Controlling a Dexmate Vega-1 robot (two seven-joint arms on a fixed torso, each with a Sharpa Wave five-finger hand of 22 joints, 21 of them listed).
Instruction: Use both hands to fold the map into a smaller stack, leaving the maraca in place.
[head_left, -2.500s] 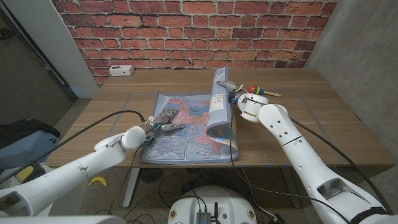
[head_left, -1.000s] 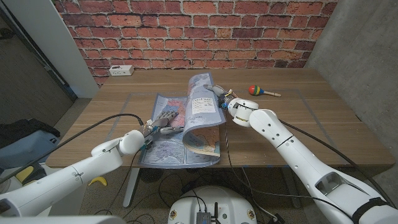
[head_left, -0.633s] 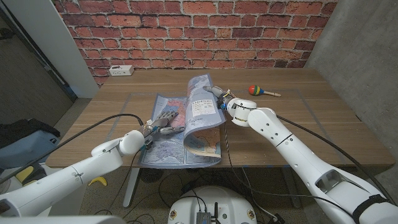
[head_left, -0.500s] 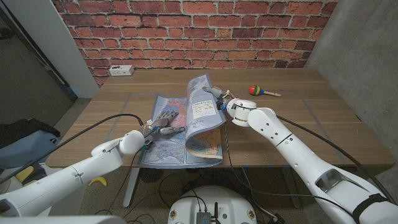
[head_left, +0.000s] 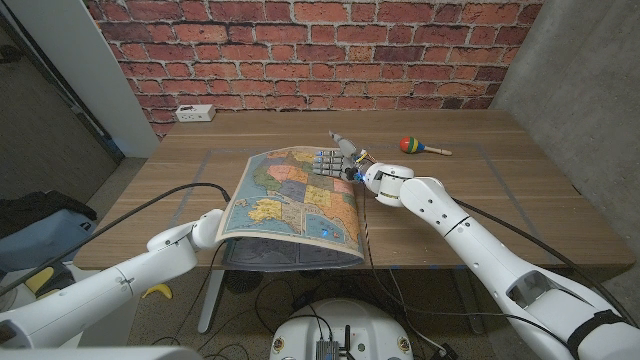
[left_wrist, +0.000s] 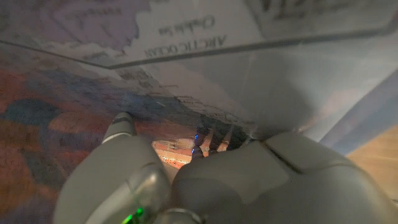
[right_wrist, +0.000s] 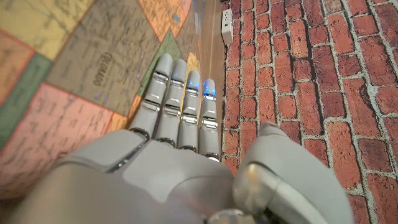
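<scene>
The map (head_left: 290, 205) is folded over on itself near the table's (head_left: 480, 200) front edge, its lower margin drooping past that edge. The left hand (left_wrist: 205, 180) lies under the folded-over sheet, so the head view hides it; the left wrist view shows its back beneath the paper, and it is open, holding nothing. At the map's far right corner, the right hand (head_left: 345, 158) lies on the paper with fingers (right_wrist: 180, 106) straight and together, holding nothing. Well apart, toward the far right corner, sits the maraca (head_left: 412, 146).
</scene>
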